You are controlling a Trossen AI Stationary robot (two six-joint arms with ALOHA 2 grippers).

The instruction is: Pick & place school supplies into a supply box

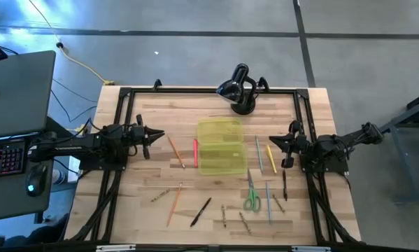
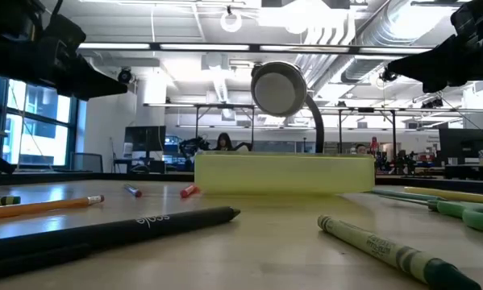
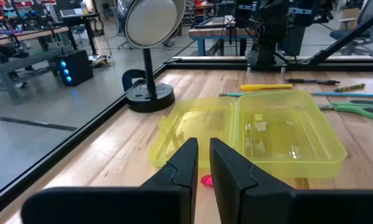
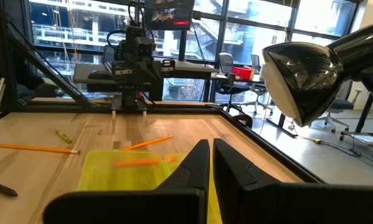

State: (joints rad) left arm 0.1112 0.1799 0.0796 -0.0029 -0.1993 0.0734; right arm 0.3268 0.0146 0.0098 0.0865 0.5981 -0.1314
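The supply box [image 1: 219, 145] is a translucent yellow-green case lying open on the table's middle, also seen in the low view [image 2: 285, 175] and in the left wrist view [image 3: 267, 134]. Pencils and pens lie flat around it: an orange one [image 1: 175, 150] and a red one [image 1: 195, 152] on its left, a teal one [image 1: 258, 152] and a yellow one [image 1: 271, 158] on its right. The green-handled scissors [image 1: 251, 196] and a black pen [image 1: 201, 211] lie nearer the near edge. My left gripper [image 1: 160, 134] hovers slightly open, left of the box. My right gripper [image 1: 272, 142] hovers shut on the box's right.
A black domed device on a stand [image 1: 238, 89] stands just beyond the box at the far edge. More pencils and crayons [image 1: 174, 204] are scattered toward the near edge. A black frame [image 1: 125, 94] runs around the tabletop. A laptop [image 1: 17, 84] sits off the table's left.
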